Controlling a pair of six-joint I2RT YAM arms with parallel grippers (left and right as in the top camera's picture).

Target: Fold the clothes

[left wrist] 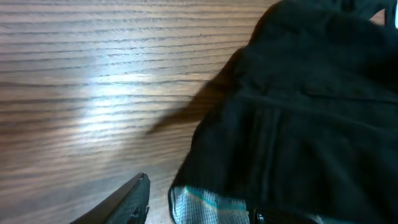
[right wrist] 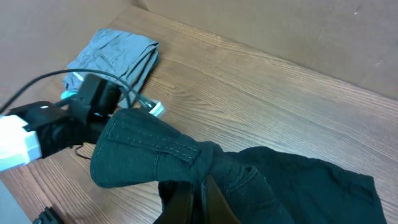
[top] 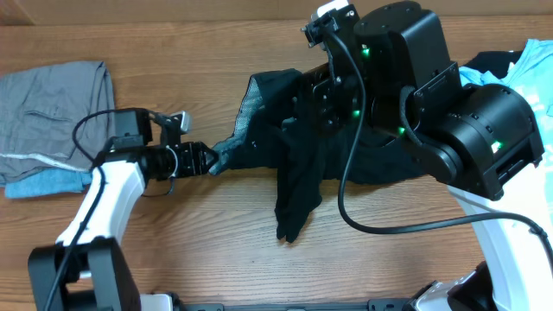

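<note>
Overhead, the black shorts (top: 298, 177) hang crumpled above the tabletop (top: 216, 242), not yet folded; a grey piece (top: 52, 104) seems already folded. The right pincer (right wrist: 198, 198) is closed on their cloth. The left pincer (top: 200, 159) at the waistband is still closing and does not grip yet.

From overhead, your right arm (top: 449, 112) covers the upper right of the black shorts (top: 294, 186) but not all of the right gripper (right wrist: 198, 200). In its own wrist view, the bottom edge cuts that gripper off; you see only its fingers pinched together in the bunched cloth.

The left gripper (top: 197, 160) sits at the shorts' corner, still closing and not yet gripping the cloth. Its wrist view shows one finger (left wrist: 127, 202), clipped by the bottom edge; the other is hidden behind the shorts. The pale waistband (left wrist: 205, 205) is clipped there too.

The light blue T-shirt (top: 534, 65) runs off the right edge, partly under the arm. The grey garment (top: 52, 108) runs off the left edge and hides most of the blue piece (top: 43, 183).
</note>
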